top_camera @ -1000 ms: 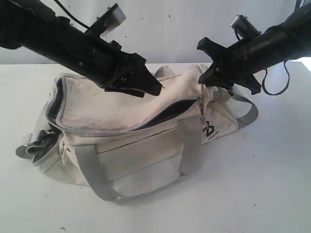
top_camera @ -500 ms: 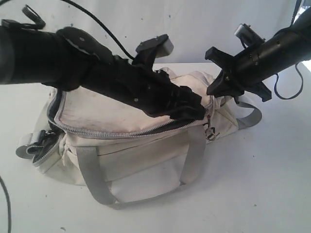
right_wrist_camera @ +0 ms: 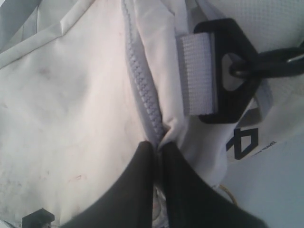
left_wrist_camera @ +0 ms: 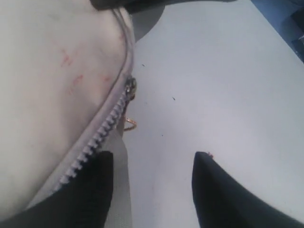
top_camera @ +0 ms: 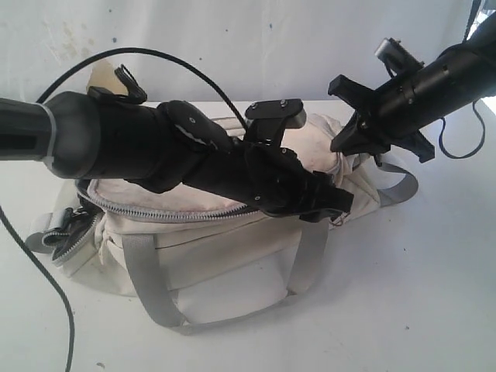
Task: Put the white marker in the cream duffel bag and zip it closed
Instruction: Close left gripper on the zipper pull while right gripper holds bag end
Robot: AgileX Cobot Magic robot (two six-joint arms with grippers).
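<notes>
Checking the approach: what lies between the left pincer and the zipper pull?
The bag's grey strap and zipper edge, and bare table, between left pincer and zipper pull, seen in the left wrist view.

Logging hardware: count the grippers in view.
2. The left gripper, open, beside the cream duffel bag's zipper pull; the right gripper, shut on fabric at the bag's zipper end.

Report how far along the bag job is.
Done: the white marker is out of sight, presumably inside the cream duffel bag. In hand: the right gripper pinches the bag's end fabric; the left gripper hangs open by the zipper slider. Left: grasp the slider and zip; the zipper looks not yet closed.
</notes>
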